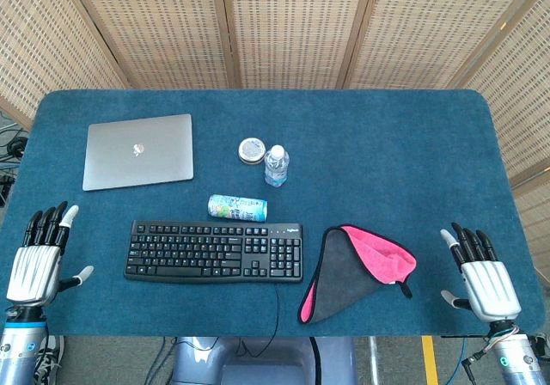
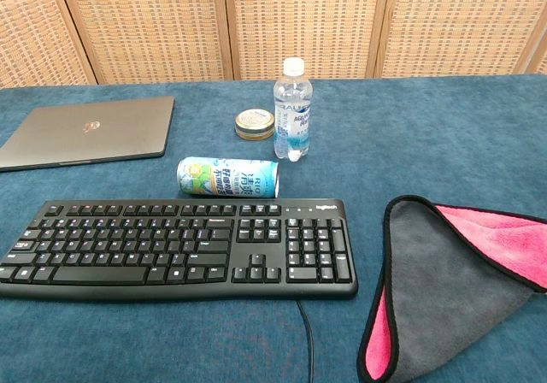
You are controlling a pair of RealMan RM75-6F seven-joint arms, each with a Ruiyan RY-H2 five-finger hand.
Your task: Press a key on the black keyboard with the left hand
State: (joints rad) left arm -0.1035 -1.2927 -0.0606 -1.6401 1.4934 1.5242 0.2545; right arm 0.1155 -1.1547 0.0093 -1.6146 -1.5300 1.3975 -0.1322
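The left hand point(image 1: 36, 260) waits at the near left corner of the desk point(image 1: 412, 144), fingers spread and holding nothing, well short of the black keyboard point(image 1: 215, 251). The right hand point(image 1: 485, 278) sits empty too, fingers apart, at the near right corner. The keyboard lies flat near the front edge, a little left of centre. I'd worry that a broad open hand comes down on several keys at once, or drags the board across the nap. A can point(image 1: 237, 207) lying on its side just behind the keyboard could roll if nudged. The blue felt-like covering looks soft, so the board may give slightly. Woven cane screens point(image 1: 292, 24) close the room behind.
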